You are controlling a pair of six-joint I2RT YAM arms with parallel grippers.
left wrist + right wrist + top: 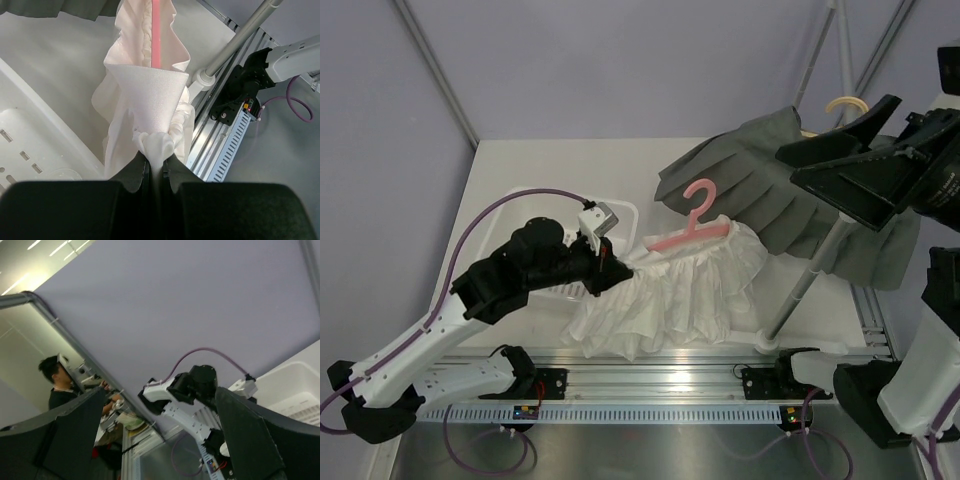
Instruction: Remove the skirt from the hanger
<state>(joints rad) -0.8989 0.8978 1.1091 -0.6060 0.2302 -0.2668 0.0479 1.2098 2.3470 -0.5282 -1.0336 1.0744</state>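
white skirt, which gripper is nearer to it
Left. The left gripper is shut on the white skirt's bunched edge, touching it. The right gripper is open and raised off to the skirt's right, over the grey garment, not touching the skirt.

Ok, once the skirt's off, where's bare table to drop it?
Widest bare patch: the far-left tabletop, bordered by the back wall, the white bin and the grey garment. A narrower strip lies right of the rack pole, in front of the grey hem. The middle is crowded: white skirt, pink hanger, and the left gripper pinching the skirt.
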